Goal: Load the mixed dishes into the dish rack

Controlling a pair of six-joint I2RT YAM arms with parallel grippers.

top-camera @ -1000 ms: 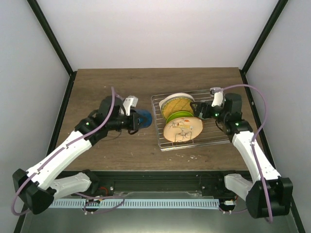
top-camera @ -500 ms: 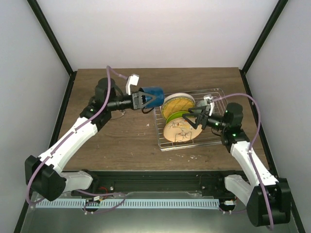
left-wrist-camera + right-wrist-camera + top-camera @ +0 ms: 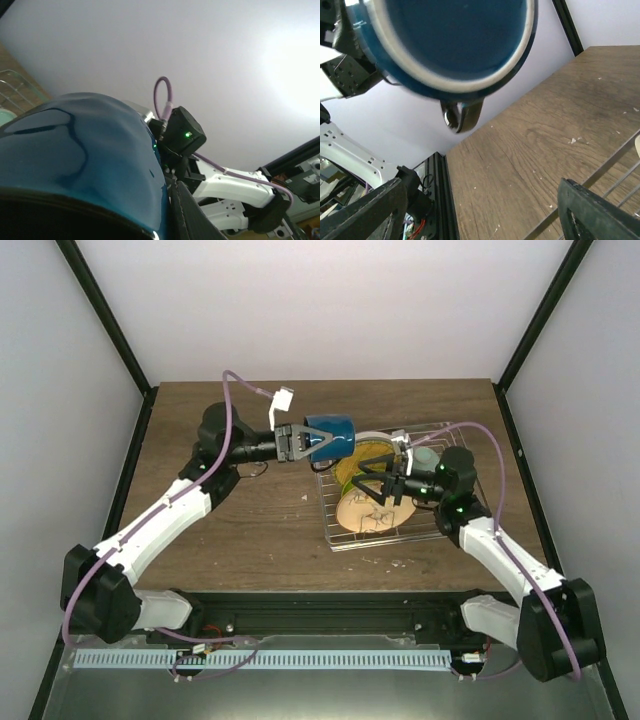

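Two arms from above: left gripper clamps the dark blue mug in the air by the far left corner of the dish rack; right gripper, spread wide, partly hides the racked plates. Left wrist: we see mug filling the lower left. Right wrist: its bottom, cropped on top.

Left tool raised, clamped on mug; right tool spread wide.

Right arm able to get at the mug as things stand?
Probably yes. The right gripper is open and aimed at the mug, which the left gripper holds in the air. The right wrist view shows nothing between them.
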